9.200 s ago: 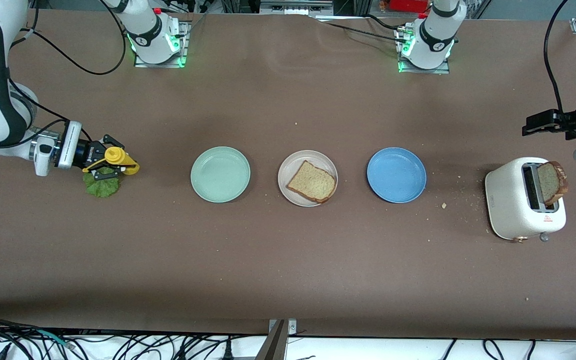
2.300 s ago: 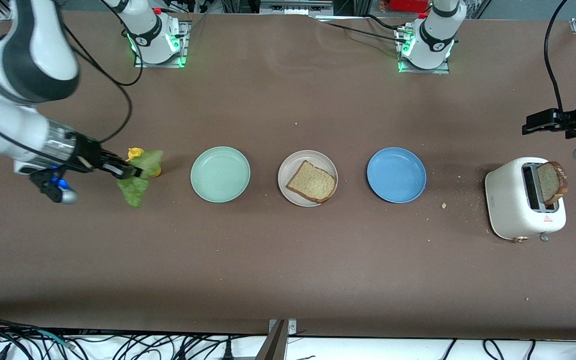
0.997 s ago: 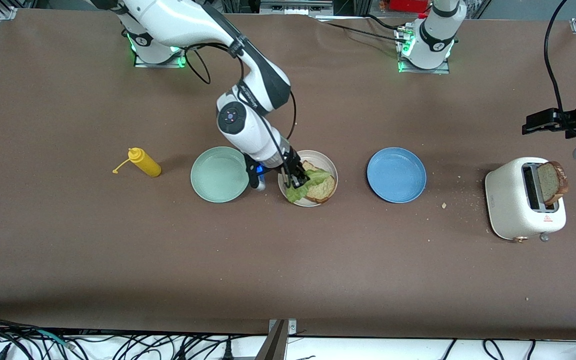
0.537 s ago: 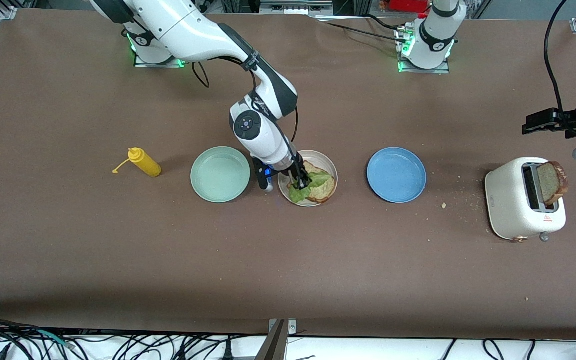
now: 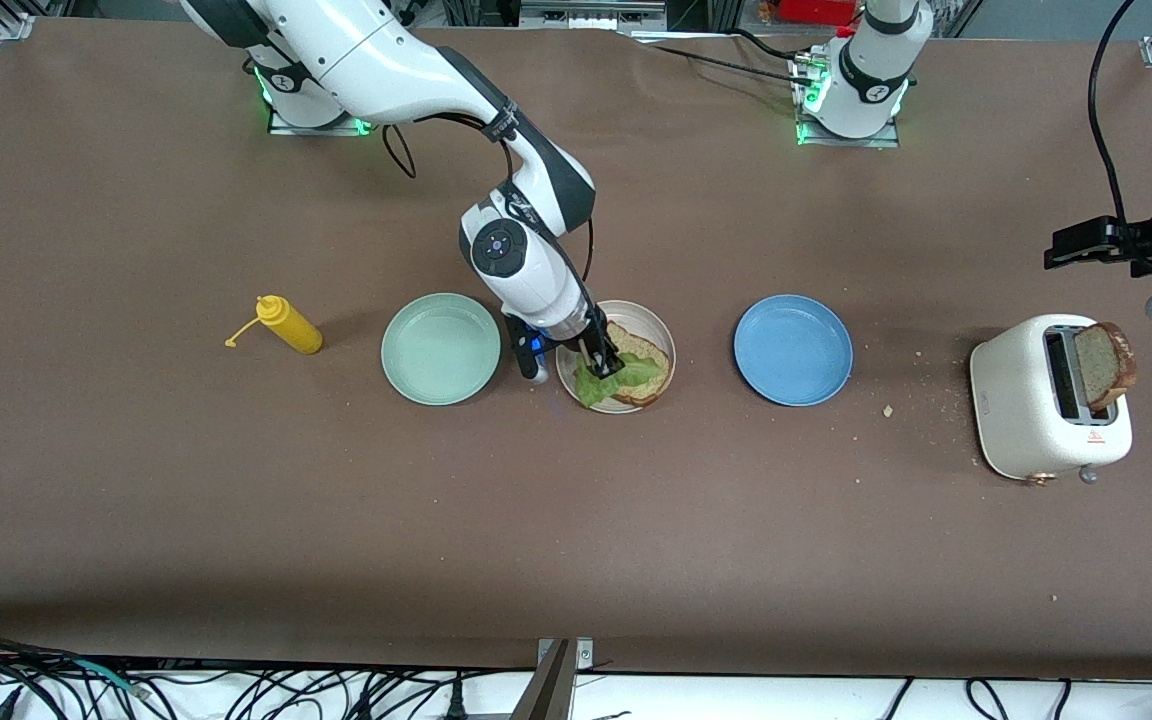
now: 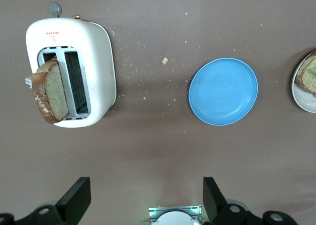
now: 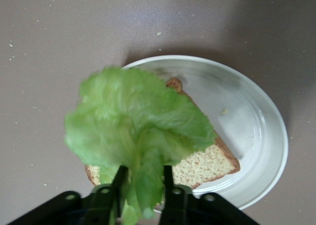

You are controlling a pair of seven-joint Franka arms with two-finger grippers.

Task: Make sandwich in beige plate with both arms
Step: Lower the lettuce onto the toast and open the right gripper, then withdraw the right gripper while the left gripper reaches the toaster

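The beige plate (image 5: 658, 330) stands in the middle of the table with one bread slice (image 5: 648, 352) in it. My right gripper (image 5: 608, 368) is just above that slice, opening to release the green lettuce leaf (image 5: 596, 387), which drapes over the slice's edge. The right wrist view shows the lettuce (image 7: 133, 121) between my fingers (image 7: 118, 181), over the bread (image 7: 207, 163) and plate (image 7: 252, 131). A second bread slice (image 5: 1104, 362) sticks out of the white toaster (image 5: 1021, 400). My left gripper (image 5: 1061, 250) waits open and empty up beside the toaster; the left wrist view (image 6: 145, 200) shows it empty.
A mint-green plate (image 5: 441, 348) and a blue plate (image 5: 793, 349) flank the beige plate, both empty. A yellow squeeze bottle (image 5: 288, 325) lies toward the right arm's end. Crumbs lie between the blue plate and the toaster.
My right arm picked the lettuce up beside the yellow bottle, carried it across to the beige plate and has lowered it onto the bread slice. The left arm has not moved.
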